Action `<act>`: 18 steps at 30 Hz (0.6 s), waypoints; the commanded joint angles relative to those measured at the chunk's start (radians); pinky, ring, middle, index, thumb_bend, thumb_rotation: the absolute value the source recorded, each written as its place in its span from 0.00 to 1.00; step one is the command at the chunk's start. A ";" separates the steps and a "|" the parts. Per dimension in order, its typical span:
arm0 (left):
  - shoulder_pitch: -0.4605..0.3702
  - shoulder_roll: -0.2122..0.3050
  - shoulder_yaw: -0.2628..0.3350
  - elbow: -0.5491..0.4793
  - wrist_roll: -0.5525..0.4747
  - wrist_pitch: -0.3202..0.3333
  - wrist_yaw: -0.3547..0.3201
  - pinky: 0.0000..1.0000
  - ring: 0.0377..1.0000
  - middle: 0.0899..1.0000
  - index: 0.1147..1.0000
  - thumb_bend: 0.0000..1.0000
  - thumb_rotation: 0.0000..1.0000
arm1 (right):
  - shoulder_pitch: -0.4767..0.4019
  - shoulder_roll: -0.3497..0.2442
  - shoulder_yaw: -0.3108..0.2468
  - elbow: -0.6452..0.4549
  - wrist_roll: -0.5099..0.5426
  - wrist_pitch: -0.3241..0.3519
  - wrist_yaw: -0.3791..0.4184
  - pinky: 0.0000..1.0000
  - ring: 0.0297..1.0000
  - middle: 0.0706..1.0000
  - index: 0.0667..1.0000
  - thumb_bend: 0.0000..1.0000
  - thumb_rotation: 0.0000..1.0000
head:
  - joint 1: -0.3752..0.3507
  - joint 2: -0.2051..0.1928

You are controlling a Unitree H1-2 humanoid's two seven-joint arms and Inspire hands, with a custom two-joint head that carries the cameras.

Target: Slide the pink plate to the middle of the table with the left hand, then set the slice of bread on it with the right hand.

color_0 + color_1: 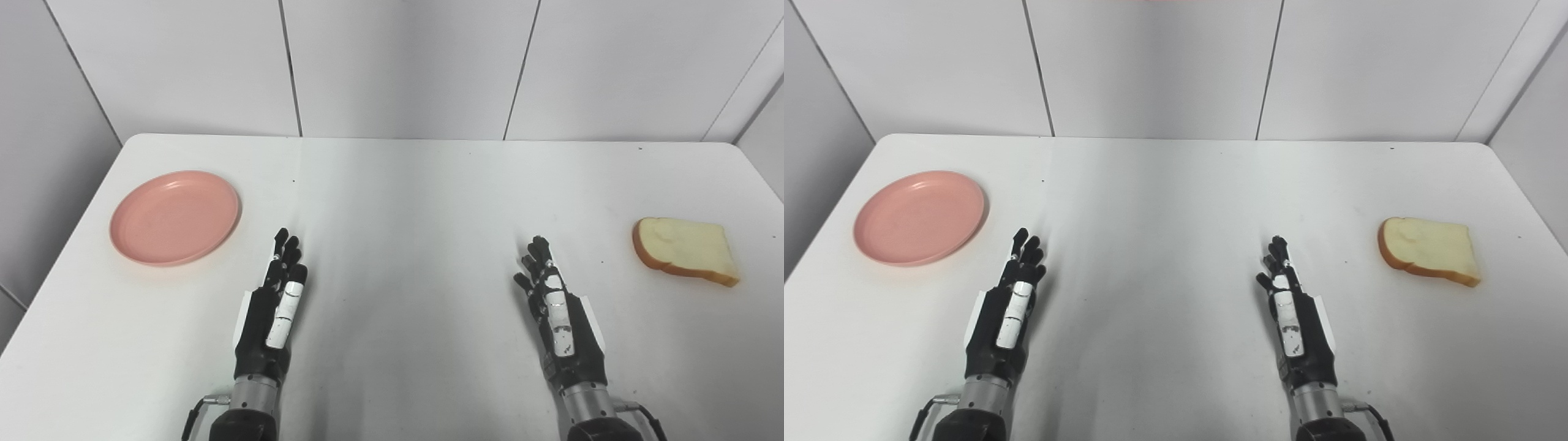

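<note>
While both hands wait, left hand and right hand empty with fingers extended, pink plate sits far left on the white worktop, bread slice far right.

Left hand and right hand empty, fingers extended forward, apparently just above the surface.

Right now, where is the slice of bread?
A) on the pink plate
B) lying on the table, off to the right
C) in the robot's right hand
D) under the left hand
B: the slice of bread lies flat on the table, far right of the empty right hand, while the pink plate sits bare at the left.
</note>
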 commanded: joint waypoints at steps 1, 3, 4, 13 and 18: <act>-0.019 -0.003 0.002 -0.011 -0.008 -0.029 -0.001 1.00 1.00 1.00 1.00 0.79 0.82 | 0.028 0.010 0.008 0.014 0.005 0.023 0.005 0.95 0.99 1.00 0.98 0.85 0.99 | 0.000 0.000; -0.020 -0.002 0.001 -0.009 -0.006 -0.030 -0.002 1.00 1.00 1.00 1.00 0.79 0.83 | 0.028 0.009 0.008 0.014 0.006 0.022 0.007 0.95 0.99 1.00 0.98 0.85 0.99 | 0.000 0.000; -0.020 -0.001 0.000 -0.009 -0.007 -0.031 -0.003 1.00 1.00 1.00 1.00 0.79 0.83 | 0.028 0.009 0.009 0.013 0.005 0.021 0.007 0.95 0.99 1.00 0.98 0.85 0.99 | 0.000 0.000; -0.018 -0.004 0.001 -0.012 -0.003 -0.028 0.002 1.00 1.00 1.00 1.00 0.79 0.83 | 0.028 0.009 0.009 0.012 0.005 0.024 0.007 0.95 0.99 1.00 0.98 0.85 0.99 | 0.000 0.000; -0.020 -0.003 0.000 -0.009 -0.003 -0.031 0.000 1.00 1.00 1.00 1.00 0.79 0.83 | 0.028 0.009 0.008 0.013 0.008 0.024 0.008 0.95 0.99 1.00 0.98 0.85 0.99 | 0.000 0.000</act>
